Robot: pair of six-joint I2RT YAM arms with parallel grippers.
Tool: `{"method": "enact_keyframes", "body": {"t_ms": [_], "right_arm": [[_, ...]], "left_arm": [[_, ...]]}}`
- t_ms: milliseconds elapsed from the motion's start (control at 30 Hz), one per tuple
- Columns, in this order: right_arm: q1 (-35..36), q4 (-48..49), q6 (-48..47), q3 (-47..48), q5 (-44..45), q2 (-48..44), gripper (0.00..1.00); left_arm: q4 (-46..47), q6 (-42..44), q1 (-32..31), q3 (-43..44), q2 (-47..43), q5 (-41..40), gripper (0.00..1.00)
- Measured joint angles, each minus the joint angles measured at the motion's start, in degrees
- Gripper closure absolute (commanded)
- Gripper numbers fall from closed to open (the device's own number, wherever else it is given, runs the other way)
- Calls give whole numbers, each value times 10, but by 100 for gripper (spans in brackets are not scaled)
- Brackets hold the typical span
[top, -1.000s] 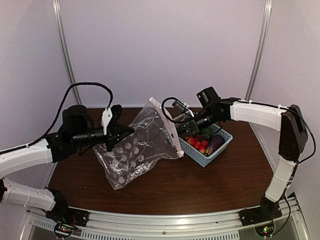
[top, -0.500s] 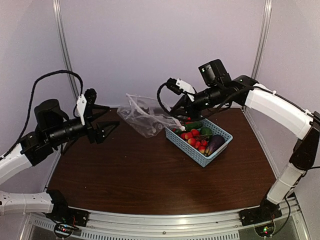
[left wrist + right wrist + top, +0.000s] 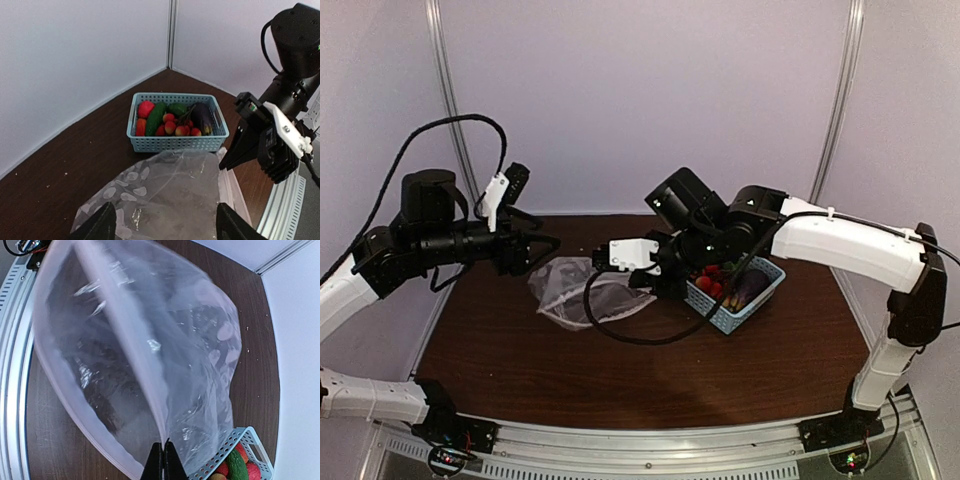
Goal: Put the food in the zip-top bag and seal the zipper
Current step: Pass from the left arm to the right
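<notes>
Hanging crumpled over the desk (image 3: 650, 372), the zip-top bag (image 3: 582, 295) is slack between the two arms, and its near edge is clear of the light blue basket (image 3: 175, 143). All of the food is in that basket, none in the bag: a cucumber (image 3: 156, 118), a green pepper (image 3: 177, 108), an eggplant (image 3: 202, 117) and a cluster of red fruit (image 3: 172, 128).

The right pincer (image 3: 162, 456) is clenched on a thin fold of film right where the zipper (image 3: 127, 347) runs down to its tips. The left pincer (image 3: 166, 228) is released, jaws spread wide, hovering above the bag and touching nothing.

Several things could go wrong from here:

- The grip looks narrow and the plastic looks slick. A quick lift or pull may let the film slide out and drop the bag.
- With only one edge held, the mouth has no second anchor. It would probably hang shut, so food could bounce off the film onto the desk.
- If the left pincer comes down blind on the bag, it may clamp both layers together and close the opening it is meant to spread.
- Because the bag hangs close to the basket, dragging it sideways could snag the rim, shove the basket and spill the produce.
</notes>
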Motion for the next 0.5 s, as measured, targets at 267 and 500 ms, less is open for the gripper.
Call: {"method": "enact_keyframes", "body": {"t_ms": [267,500], "right_arm": [[10,-9,-10,-2,31,9,100],[13,-4,6,-2,35,14,100]], "left_arm": [[-43,-14,0,-27,56,50,33],[-54,-49,-1,-22,94,78,35]]}}
